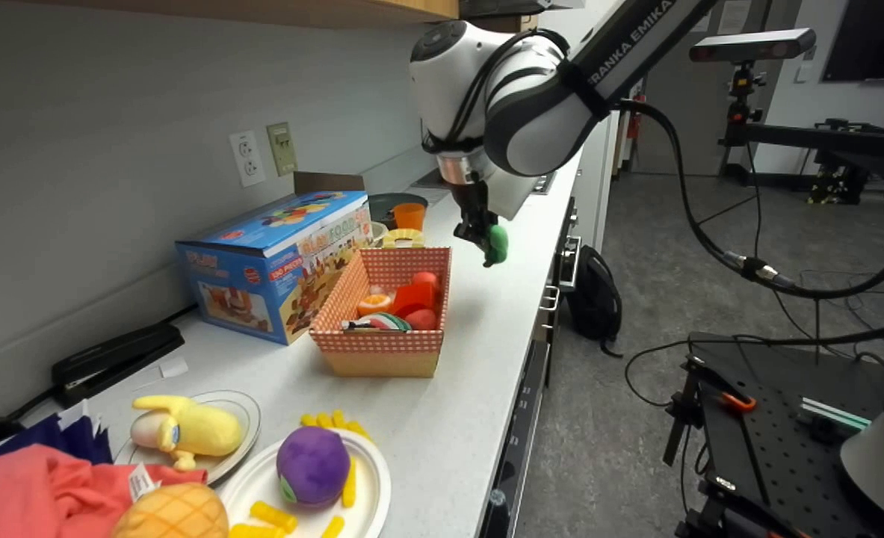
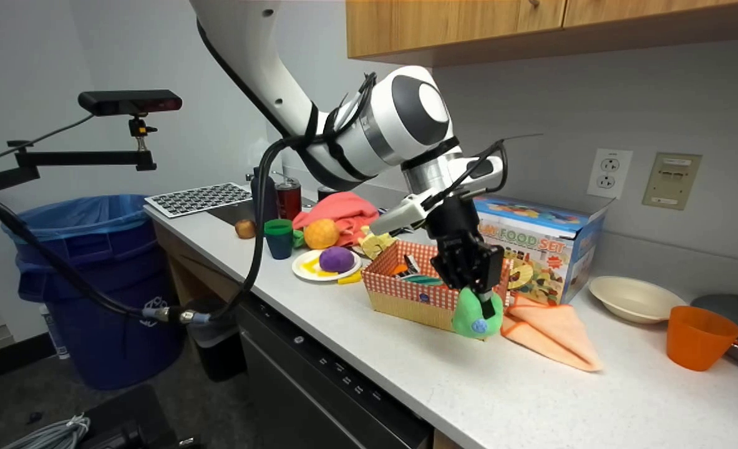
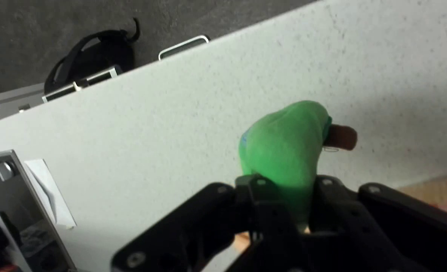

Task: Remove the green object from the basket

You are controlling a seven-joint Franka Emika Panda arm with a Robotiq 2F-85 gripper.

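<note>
Right of centre in the wrist view, the claw was clamped on the green toy, outside the basket at lower right. The pinch seemed off-centre, so a jolt might have twisted the toy loose onto the counter.

- Play food set box: left of centre, in an exterior view
- Purple round toy on white plate: lower left there
- Orange cup: lower right, in an exterior view
- Blue recycling bin: far left there
- Black backpack: upper left, wrist view
</note>
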